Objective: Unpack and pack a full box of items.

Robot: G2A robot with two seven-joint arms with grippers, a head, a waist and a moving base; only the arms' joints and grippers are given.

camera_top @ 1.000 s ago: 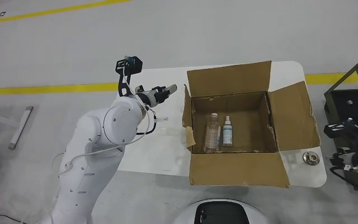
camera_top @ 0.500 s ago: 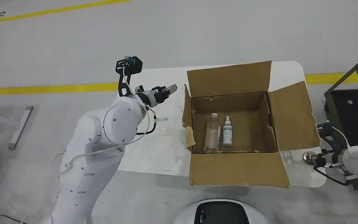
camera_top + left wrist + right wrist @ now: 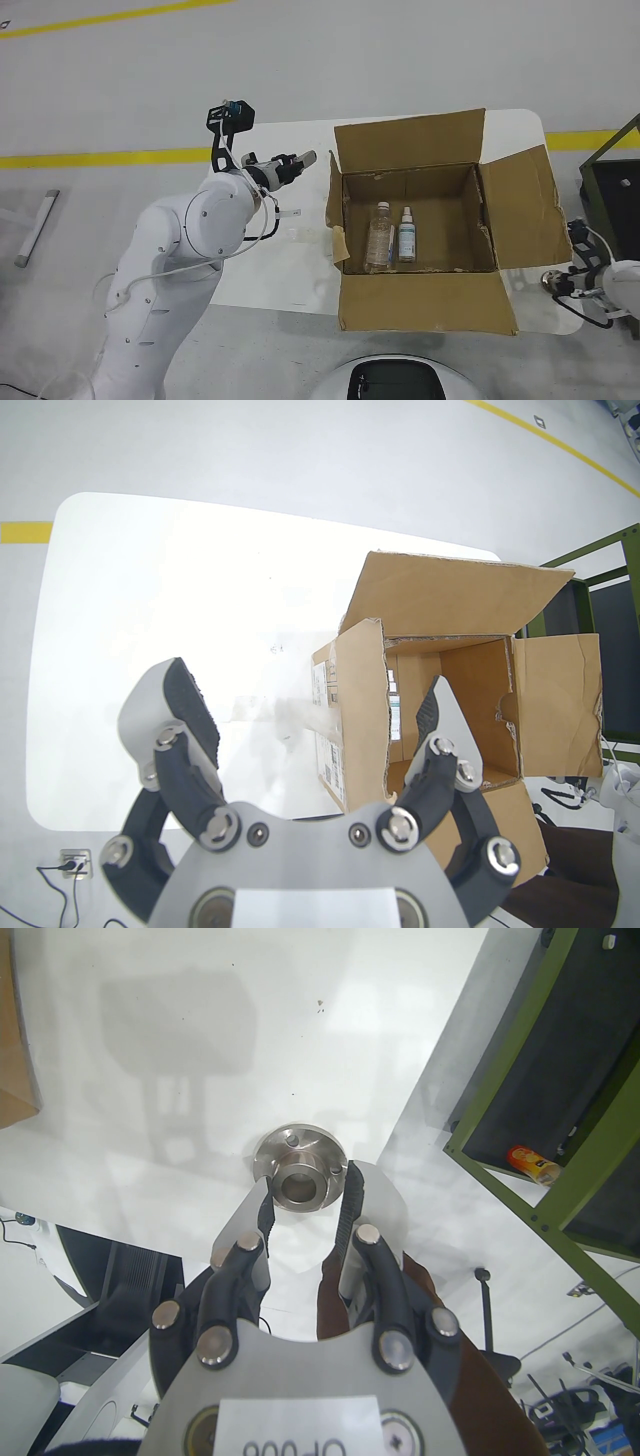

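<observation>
Right wrist view: flange (image 3: 300, 1176) sits between fingers (image 3: 349, 1198)

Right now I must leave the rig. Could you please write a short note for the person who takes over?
Left hand: open, empty, above the table, left of the box.
Right hand: open, fingers on either side of the metal flange, which rests on the table right of the box.
In the box: clear bottle and spray bottle, lying side by side.
Done: flaps open, flange outside the box.
Left: close on the flange and move it; handle both bottles.
</observation>
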